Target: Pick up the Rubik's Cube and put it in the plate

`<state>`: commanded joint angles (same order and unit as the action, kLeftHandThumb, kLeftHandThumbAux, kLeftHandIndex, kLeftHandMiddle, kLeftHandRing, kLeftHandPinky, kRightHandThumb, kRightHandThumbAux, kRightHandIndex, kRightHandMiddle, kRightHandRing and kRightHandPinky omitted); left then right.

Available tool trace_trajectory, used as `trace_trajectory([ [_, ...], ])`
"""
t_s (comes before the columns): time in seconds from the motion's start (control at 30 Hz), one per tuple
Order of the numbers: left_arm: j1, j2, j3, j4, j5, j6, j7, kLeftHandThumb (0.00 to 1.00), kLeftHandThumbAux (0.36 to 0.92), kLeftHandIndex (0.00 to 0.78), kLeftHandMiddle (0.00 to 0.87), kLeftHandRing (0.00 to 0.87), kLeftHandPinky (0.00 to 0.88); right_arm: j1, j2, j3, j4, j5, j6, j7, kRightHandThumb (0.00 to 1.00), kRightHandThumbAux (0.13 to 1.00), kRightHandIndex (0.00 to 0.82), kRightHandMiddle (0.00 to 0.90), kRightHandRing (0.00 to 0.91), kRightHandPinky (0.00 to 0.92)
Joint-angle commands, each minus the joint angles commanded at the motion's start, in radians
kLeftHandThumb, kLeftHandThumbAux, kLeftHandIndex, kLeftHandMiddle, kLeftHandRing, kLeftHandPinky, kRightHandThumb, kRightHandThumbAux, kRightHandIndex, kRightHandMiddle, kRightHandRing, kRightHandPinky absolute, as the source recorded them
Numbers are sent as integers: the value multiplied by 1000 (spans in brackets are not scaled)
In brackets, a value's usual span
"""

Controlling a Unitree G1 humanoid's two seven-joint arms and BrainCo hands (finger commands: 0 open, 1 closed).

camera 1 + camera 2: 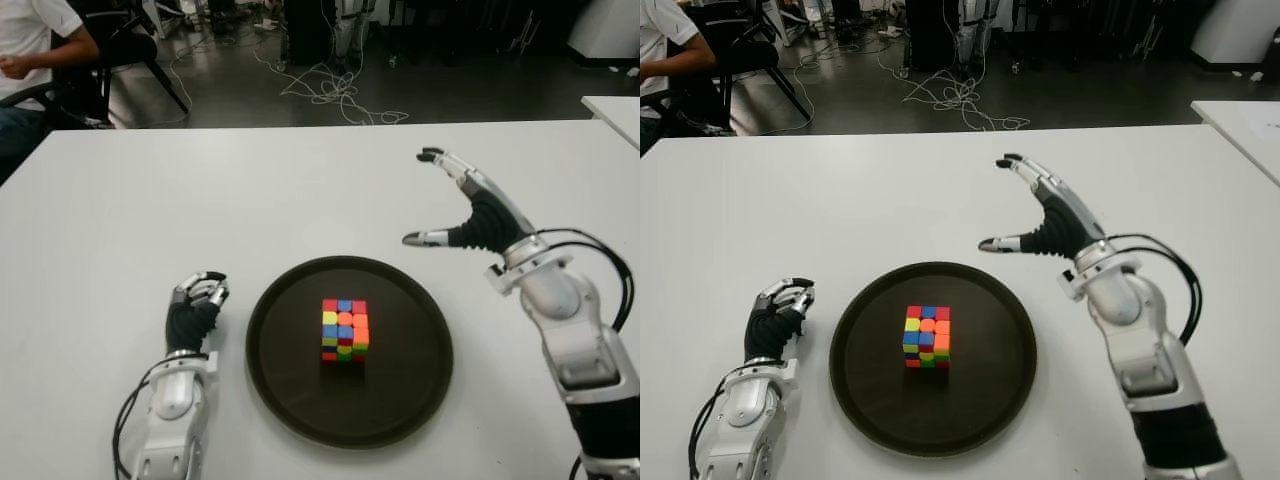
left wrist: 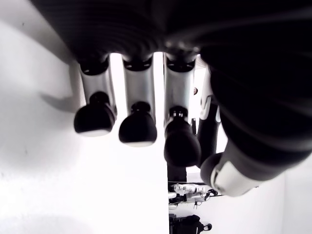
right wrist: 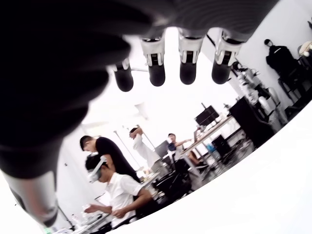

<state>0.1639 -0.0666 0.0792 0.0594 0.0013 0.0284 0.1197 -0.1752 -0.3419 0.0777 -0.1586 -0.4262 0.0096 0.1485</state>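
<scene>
One Rubik's Cube sits upright near the middle of a round dark plate on a white table, touching neither hand. To the right of the plate and a little beyond it, the right hand is raised above the table, fingers spread wide and holding nothing. Just left of the plate, the left hand shows low by the table, fingers curled in, also empty. By the look of things the cube is already where the task wants it. The main risk from here is the right hand sweeping across the plate and knocking the rim or the cube, sliding it off centre.
</scene>
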Motion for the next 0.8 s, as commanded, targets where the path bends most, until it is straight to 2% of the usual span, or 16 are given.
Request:
trace_trajectory([
  [0.47, -4, 3, 1, 0, -3, 8, -10, 710, 705, 443, 816, 821, 811, 29, -4, -45, 60, 5, -52, -97, 0, 658, 0, 0, 0, 0],
  [0.6, -5, 3, 2, 3, -6, 3, -14, 711, 705, 443, 821, 825, 818, 44, -10, -60, 44, 4, -42, -107, 0, 644, 0, 0, 0, 0],
  [0.8, -9, 6, 11, 17, -14, -13, -23, 710, 704, 444, 819, 827, 820, 59, 0, -79, 52, -30, -22, -167, 0, 642, 0, 0, 0, 0],
])
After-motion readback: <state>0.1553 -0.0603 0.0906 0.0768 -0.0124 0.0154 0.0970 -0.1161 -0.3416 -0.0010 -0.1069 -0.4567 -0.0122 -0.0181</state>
